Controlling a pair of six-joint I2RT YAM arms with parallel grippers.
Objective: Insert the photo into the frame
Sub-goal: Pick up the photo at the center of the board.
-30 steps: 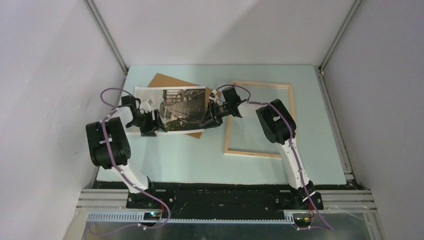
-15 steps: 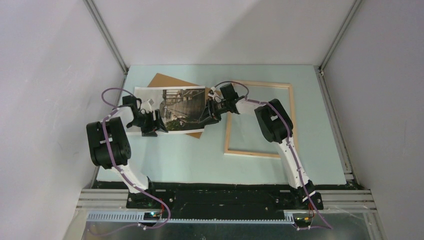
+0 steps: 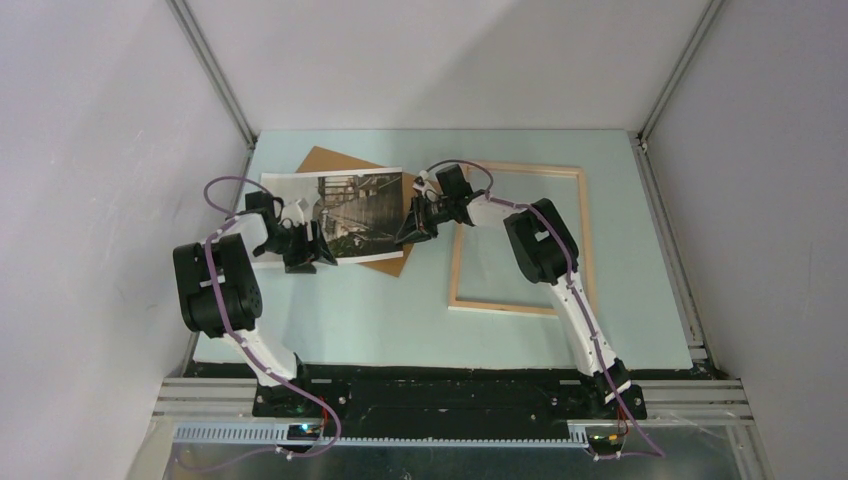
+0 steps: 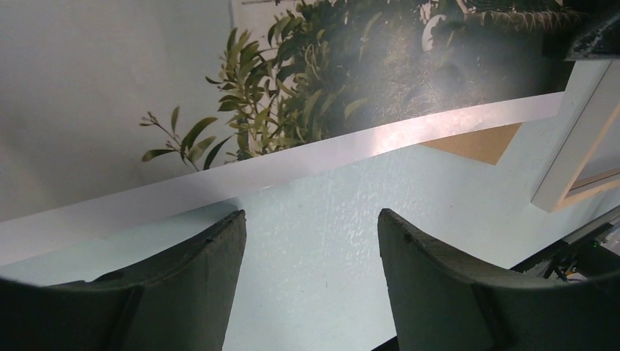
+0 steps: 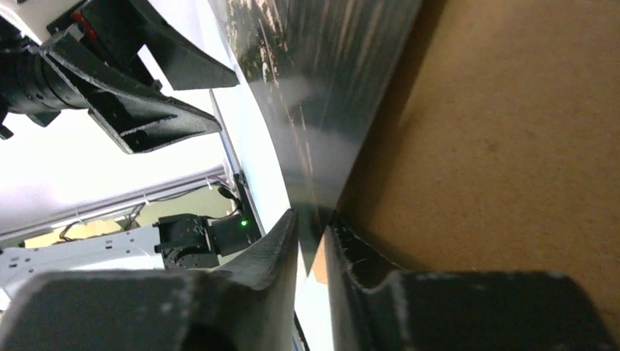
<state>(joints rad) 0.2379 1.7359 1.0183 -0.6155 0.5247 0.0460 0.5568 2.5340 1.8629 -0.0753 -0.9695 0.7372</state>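
Outside the frame (image 3: 505, 307), photo (image 3: 350, 215) tight in right end effector (image 5: 311, 219); left end effector (image 4: 311, 216) agape, empty.

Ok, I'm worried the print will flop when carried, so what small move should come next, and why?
Probably ease the left fingers forward over the photo's white border and close them. The right fingers pinch its edge nearest the frame, while the left ones stand open just short of it, and the bowed sheet must yet cross to the frame.
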